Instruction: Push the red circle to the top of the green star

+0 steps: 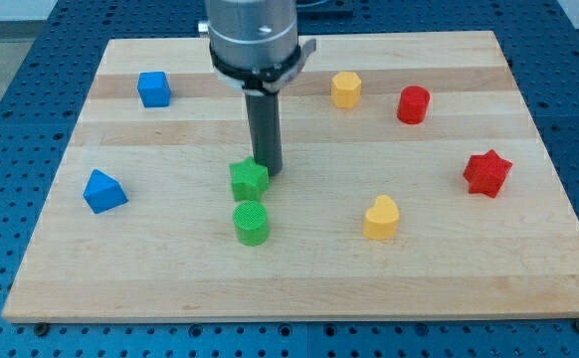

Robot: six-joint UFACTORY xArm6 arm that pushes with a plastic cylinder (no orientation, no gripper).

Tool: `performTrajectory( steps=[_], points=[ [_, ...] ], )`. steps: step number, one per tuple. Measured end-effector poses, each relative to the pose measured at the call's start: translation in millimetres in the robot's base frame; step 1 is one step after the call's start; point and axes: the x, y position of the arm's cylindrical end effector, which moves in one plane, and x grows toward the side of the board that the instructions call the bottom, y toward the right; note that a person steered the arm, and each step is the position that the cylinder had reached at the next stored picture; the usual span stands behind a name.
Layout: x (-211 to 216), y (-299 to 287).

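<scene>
Red circle (413,103), upper right: small rigid block, likely light, slides easily; push its right flank; gripperless tool (273,171) touching green star (249,179).

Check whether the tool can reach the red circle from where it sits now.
Probably yes. My tip sits against the green star, and the board between it and the red circle looks bare; the yellow hexagon lies just above that line.

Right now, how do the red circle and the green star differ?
The red circle is a round red cylinder; the green star is a green block with points. The red circle stands free near the view's top right; the green star sits mid-board with my tip right at its upper right edge. Both rest on the wooden board.
</scene>
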Motion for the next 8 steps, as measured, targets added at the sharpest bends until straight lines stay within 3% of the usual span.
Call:
performTrajectory(
  steps=[1,3,4,6,7,8],
  points=[
    [10.3,6.7],
    [-47.5,24.5],
    [-47.5,100.0],
    [-47.5,198.0],
    [-47.5,208.7],
    [-75.6,249.1]
  ],
)
